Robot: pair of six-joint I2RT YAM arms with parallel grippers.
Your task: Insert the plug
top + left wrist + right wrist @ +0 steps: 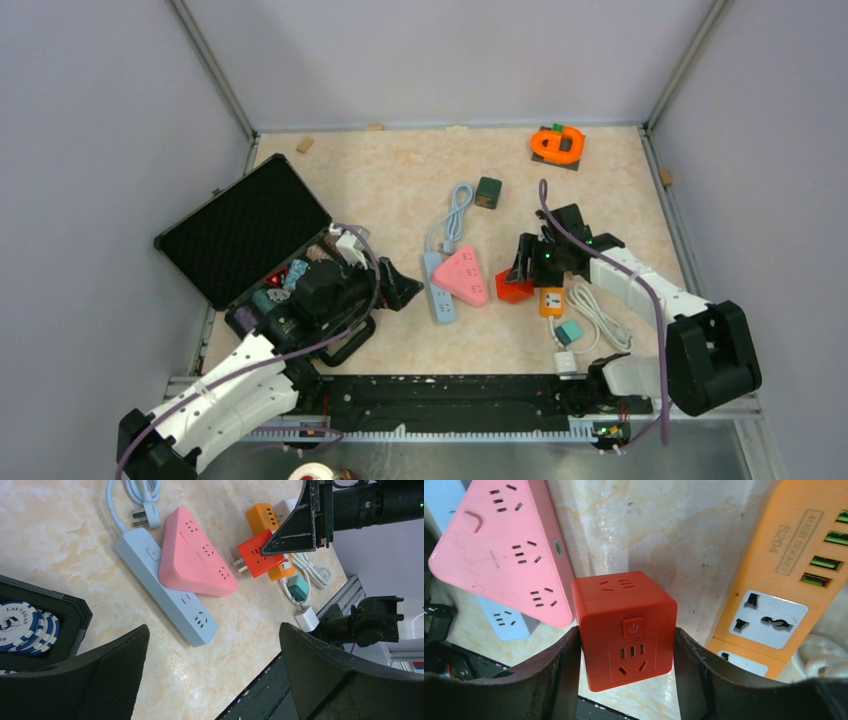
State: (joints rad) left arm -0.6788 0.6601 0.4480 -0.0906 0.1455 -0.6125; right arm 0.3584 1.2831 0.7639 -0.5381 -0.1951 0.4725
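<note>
Right wrist view, bottom centre: the right end effector (626, 647) clamps its matte black fingers on the glossy red cube plug (623, 597), with its socket face and power button toward the lens. Beyond it, at upper left, lies the smooth pink triangular power strip (499, 545). At upper right is an orange strip (784, 545). The orange one rests on the marbled desk (649, 525), the pink one across a light blue strip. In the left wrist view, the left end effector (214, 630) gapes wide above the desk.
</note>
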